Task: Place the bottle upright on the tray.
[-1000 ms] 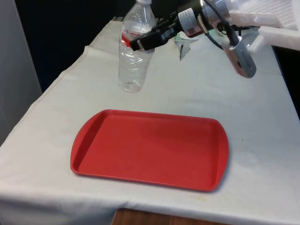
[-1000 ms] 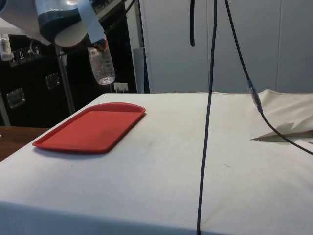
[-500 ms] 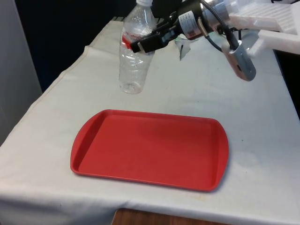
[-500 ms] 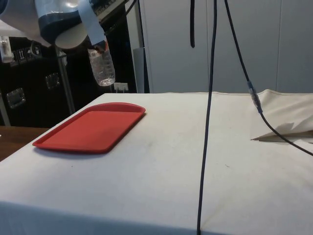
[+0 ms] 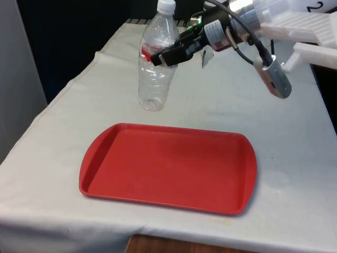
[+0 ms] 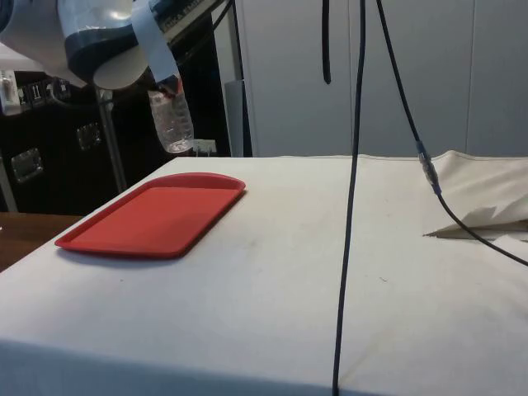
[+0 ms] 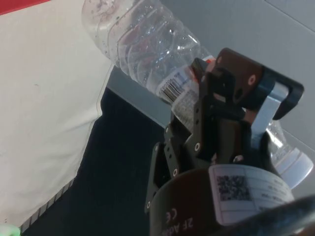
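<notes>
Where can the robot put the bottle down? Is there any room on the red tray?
Yes, lots. The red tray has nothing on it, so its whole flat middle inside the raised rim is free. The white cloth around the tray is bare too. The only busy spot is beyond the tray's far edge, where the gripper holds the bottle in the air.

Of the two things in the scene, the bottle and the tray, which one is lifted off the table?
The clear plastic bottle: the pincer grips it at its label, roughly upright in the air. The red tray lies flat on the cloth.
</notes>
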`<state>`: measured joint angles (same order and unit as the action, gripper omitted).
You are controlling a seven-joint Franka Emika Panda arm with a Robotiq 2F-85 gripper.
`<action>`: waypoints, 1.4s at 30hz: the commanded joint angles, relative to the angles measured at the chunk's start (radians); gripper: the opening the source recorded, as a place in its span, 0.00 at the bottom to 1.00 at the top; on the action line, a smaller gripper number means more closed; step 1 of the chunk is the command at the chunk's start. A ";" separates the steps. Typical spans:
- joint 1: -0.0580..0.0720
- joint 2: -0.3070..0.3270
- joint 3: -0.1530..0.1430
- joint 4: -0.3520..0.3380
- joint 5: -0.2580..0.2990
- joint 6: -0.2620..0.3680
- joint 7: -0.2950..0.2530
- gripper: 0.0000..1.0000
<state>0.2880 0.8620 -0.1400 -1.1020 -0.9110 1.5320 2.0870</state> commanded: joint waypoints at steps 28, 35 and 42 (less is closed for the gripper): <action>-0.039 0.014 0.062 -0.020 0.018 0.037 0.079 0.34; -0.046 0.008 0.077 -0.046 0.020 0.048 0.121 0.34; -0.049 0.012 0.085 -0.049 0.017 0.041 0.133 0.34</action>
<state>0.2430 0.8800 -0.0600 -1.1430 -0.8970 1.5550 2.2150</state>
